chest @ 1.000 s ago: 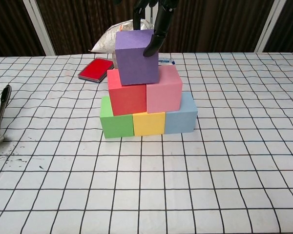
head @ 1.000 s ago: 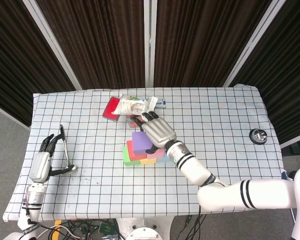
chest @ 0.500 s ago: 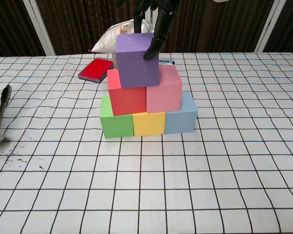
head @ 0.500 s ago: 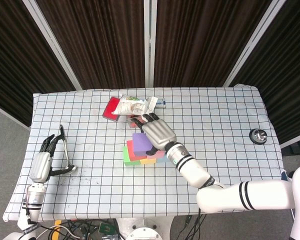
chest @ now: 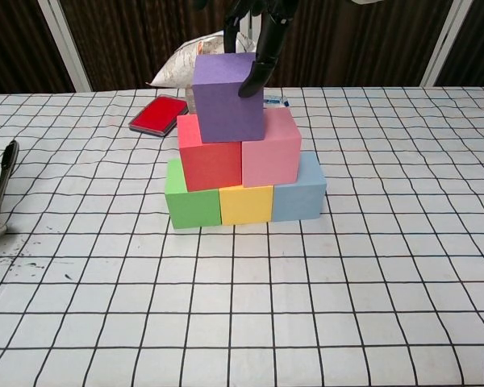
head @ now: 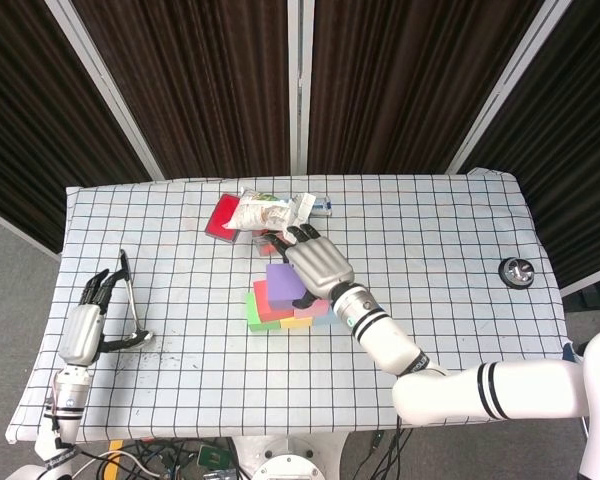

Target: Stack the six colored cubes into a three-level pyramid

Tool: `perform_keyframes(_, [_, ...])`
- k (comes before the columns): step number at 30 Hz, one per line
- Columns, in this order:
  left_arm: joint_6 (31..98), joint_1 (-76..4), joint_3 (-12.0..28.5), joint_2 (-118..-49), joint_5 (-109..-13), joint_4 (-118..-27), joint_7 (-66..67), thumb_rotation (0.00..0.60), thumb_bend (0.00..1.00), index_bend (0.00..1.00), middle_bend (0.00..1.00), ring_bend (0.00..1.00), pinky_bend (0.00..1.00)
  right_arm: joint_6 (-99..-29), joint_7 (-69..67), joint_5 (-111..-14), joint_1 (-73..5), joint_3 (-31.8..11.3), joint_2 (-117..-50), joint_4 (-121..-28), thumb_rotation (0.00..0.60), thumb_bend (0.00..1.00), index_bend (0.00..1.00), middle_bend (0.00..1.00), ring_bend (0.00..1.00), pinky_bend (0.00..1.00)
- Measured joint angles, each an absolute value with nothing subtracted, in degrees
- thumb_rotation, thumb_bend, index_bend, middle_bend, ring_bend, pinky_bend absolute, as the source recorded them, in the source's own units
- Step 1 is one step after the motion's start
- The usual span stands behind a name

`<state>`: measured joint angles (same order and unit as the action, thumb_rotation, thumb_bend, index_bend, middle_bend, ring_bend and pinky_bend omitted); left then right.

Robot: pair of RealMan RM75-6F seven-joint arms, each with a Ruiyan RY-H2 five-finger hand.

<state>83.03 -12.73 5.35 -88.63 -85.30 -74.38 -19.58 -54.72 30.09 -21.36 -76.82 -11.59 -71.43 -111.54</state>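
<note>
All six cubes are up — green, yellow, blue along the bottom, red and pink above, and the purple cube (chest: 228, 96) on top, sitting slightly left. My right hand (head: 315, 261) grips it from above — releasing cleanly is what remains, I judge. My left hand (head: 84, 326) rests open, far left.

We read no text, brand or number anywhere; the printing on the white bag (head: 263, 211) near the bench's far edge is too small to read.

Matt foam-like purple cube (chest: 227, 98), checked cloth table cover (chest: 371, 266), glossy metal spoon (chest: 0, 193)
</note>
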Motion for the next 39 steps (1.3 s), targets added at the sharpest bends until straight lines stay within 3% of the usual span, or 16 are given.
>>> perform_keyframes(28, [83.23, -12.71, 5.40, -88.58, -85.39, -74.33, -19.61, 0.600, 0.00, 0.09, 0.12, 0.00, 0.01, -53.38, 29.43, -21.21, -76.22, -12.12, -71.31, -111.05, 0.600, 0.10, 0.00, 0.35, 0.00, 0.00])
perform_keyframes(35, [83.14, -12.76, 5.38, -88.58, -85.41, -74.43, -19.50, 0.600, 0.00, 0.09, 0.12, 0.00, 0.01, -52.95, 29.25, -21.43, -76.08, -12.06, -71.02, -111.25, 0.600, 0.08, 0.00, 0.32, 0.00, 0.00])
perform_keyframes(39, [83.14, -12.80, 5.43, -88.52, -85.40, -74.56, -19.45, 0.600, 0.00, 0.09, 0.12, 0.00, 0.01, -52.59, 29.08, -21.53, -76.02, -12.02, -70.82, -111.27, 0.600, 0.07, 0.00, 0.26, 0.00, 0.00])
